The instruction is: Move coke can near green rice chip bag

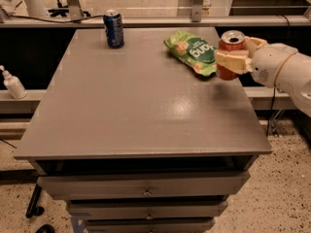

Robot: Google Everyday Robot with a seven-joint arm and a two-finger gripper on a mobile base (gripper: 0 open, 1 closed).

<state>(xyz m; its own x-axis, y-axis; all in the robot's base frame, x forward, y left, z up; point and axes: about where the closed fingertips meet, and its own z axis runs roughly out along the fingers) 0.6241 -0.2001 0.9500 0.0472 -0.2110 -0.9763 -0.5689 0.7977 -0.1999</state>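
Note:
The coke can (230,56), orange-red with a silver top, is upright at the table's right edge, just right of the green rice chip bag (193,51). The bag lies flat on the far right part of the grey table (136,101). My gripper (234,57) reaches in from the right, and its cream fingers (232,61) are closed around the can's sides. Whether the can rests on the table or hangs just above it I cannot tell.
A dark blue soda can (114,28) stands upright at the table's far left. A white pump bottle (12,84) sits on a lower ledge to the left. Drawers (146,186) are below the tabletop. A rail (146,19) runs behind the table.

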